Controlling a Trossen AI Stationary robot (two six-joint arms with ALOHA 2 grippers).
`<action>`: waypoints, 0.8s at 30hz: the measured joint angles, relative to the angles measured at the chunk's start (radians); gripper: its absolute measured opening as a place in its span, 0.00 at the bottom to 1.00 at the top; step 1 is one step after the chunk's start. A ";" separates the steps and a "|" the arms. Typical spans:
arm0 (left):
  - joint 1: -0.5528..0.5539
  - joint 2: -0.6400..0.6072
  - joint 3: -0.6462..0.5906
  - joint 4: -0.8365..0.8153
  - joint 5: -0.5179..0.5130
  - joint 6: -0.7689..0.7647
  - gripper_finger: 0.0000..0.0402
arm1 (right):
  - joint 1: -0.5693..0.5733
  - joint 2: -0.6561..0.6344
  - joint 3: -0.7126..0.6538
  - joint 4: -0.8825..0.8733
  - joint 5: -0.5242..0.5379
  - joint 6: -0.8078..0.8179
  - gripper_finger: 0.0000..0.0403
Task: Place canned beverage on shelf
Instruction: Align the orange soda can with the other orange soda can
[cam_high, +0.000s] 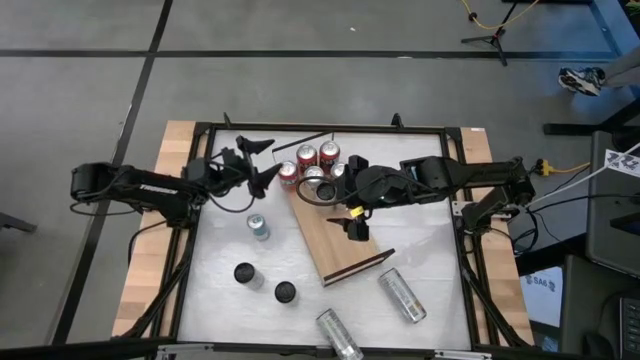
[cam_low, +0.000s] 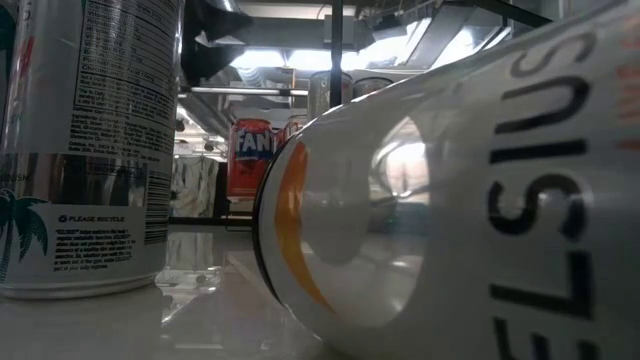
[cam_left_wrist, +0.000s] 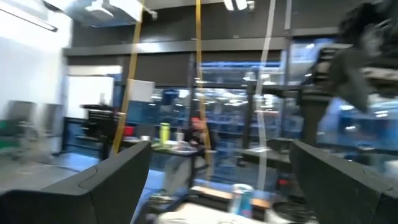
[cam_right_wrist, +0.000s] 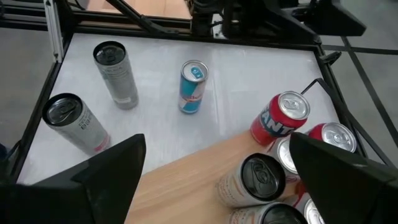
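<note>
Overhead: five cans (cam_high: 318, 165) crowd shelf (cam_high: 335, 240), five on table (cam_high: 215, 275); both jaws wide.

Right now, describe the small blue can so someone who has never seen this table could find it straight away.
Start at the white table and find the wooden shelf lying slantwise across its middle. Left of the shelf, alone on bare tabletop, stands the blue can. It is the only blue and silver can; the two others standing nearby have black tops.

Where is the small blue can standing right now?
In the high view the blue can stands upright on the white tabletop, left of the shelf and below the left gripper, with two dark-topped cans nearer the front.
</note>
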 joint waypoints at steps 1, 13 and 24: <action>-0.006 -0.001 0.000 -0.001 0.017 -0.014 0.94 | 0.000 0.000 0.000 0.000 0.000 0.000 0.97; -0.106 -0.002 0.125 -0.129 -0.007 -0.081 0.94 | 0.000 0.000 0.000 0.000 0.000 0.000 0.97; -0.053 0.028 0.654 -1.338 -0.028 -0.035 0.94 | 0.002 0.000 0.000 -0.001 -0.010 0.001 0.97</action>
